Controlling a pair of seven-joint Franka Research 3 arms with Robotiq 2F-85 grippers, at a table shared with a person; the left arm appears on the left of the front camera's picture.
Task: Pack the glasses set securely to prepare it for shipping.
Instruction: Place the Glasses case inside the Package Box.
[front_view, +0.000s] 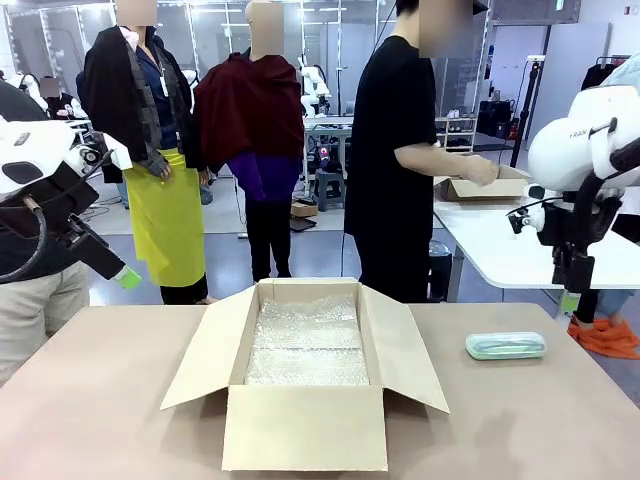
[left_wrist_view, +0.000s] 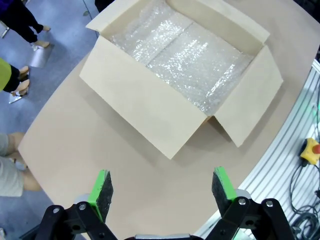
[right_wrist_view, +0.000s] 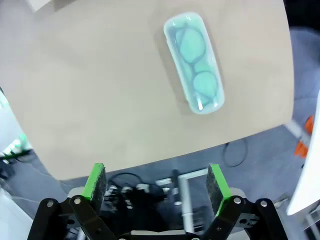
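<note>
Green-padded left gripper (left_wrist_view: 157, 182): fingers spread, empty, raised over tabletop (front_view: 100, 400), left of box (front_view: 305, 430).
Box: cardboard, mid-tabletop, flaps open, bubble wrap (front_view: 307, 345) lining the bottom.
Mint case (front_view: 505, 346): flat on tabletop, right of box, apart from it; glasses visible through clear top.
Right gripper (right_wrist_view: 157, 180): fingers spread, empty, above tabletop's right edge, clear of case.

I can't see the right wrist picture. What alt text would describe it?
A mint-green eyeglass case with a clear top showing glasses lies on a tan table, near its edge. The right gripper hangs open above the table's edge, its green-padded fingers holding nothing.
</note>
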